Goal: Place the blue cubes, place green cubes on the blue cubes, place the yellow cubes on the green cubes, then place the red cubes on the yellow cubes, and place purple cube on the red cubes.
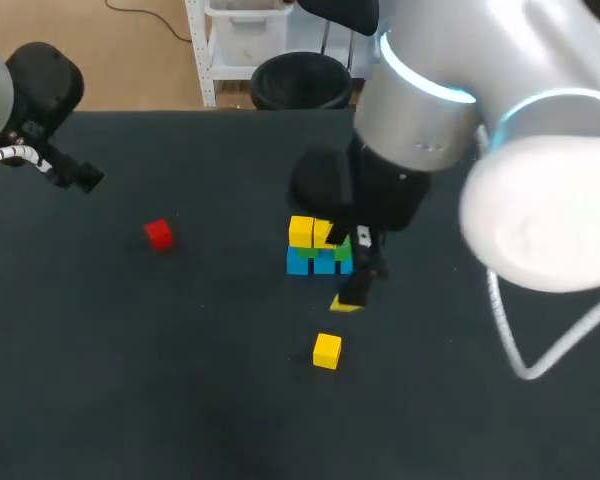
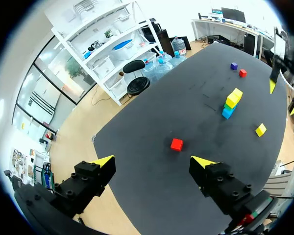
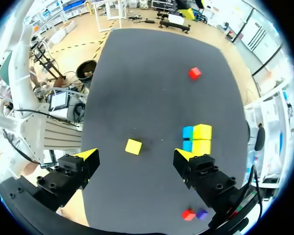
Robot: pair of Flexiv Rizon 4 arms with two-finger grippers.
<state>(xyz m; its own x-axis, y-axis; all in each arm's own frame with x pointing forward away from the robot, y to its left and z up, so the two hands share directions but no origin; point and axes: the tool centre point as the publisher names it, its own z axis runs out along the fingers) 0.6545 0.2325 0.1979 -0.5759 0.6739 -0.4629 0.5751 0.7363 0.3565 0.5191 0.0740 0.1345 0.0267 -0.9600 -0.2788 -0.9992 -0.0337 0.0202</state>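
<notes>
A stack (image 1: 318, 248) stands mid-table: blue cubes (image 1: 315, 264) at the bottom, green ones above them, yellow cubes (image 1: 302, 230) on top. A loose yellow cube (image 1: 327, 351) lies nearer the front, and a red cube (image 1: 159, 234) sits far to the left. My right gripper (image 1: 348, 298) hangs open beside the stack; in its wrist view, the right gripper (image 3: 135, 154) has the loose yellow cube (image 3: 133, 146) on the table below its gap. A second red cube (image 3: 188, 214) and a purple cube (image 3: 201, 214) lie together past the stack (image 3: 197, 139). High over the left edge, my left gripper (image 2: 153, 161) is open and empty.
The right arm's big silver body (image 1: 450, 110) covers the table's back right in the head view and hides the purple cube there. My left arm (image 1: 40, 95) stays at the far left corner. Dark bare tabletop (image 1: 180, 380) spreads across the front.
</notes>
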